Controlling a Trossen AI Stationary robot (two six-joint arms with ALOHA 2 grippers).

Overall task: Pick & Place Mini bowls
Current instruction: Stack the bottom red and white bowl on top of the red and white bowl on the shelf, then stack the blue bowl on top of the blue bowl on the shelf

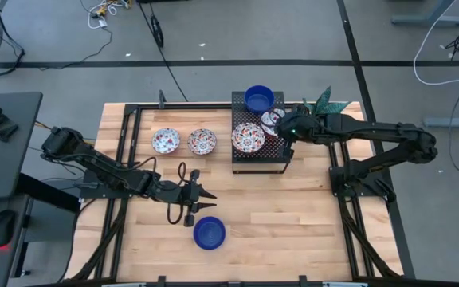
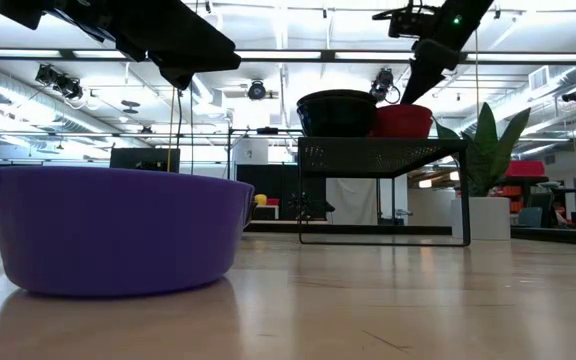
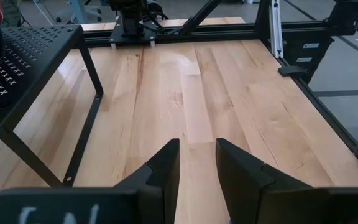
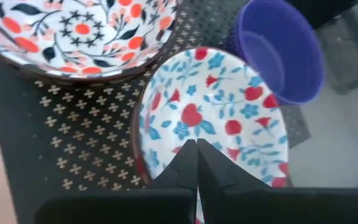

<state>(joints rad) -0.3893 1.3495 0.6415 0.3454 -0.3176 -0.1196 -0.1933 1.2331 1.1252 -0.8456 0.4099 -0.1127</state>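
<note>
Two floral mini bowls point(image 1: 166, 141) on wood, blue-and-red flowers inside.

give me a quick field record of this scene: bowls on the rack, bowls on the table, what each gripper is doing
rack: black perforated rack at the table's far middle
bowls on rack: blue bowl, large floral bowl, small floral bowl to their right
bowls on table: two floral bowls left of the rack, one blue bowl near the front edge
right gripper: over the rack, fingers together at the small floral bowl's rim; grip not certain
left gripper: open, empty, above the bare table just beyond the front blue bowl
plant: behind the right arm
</note>
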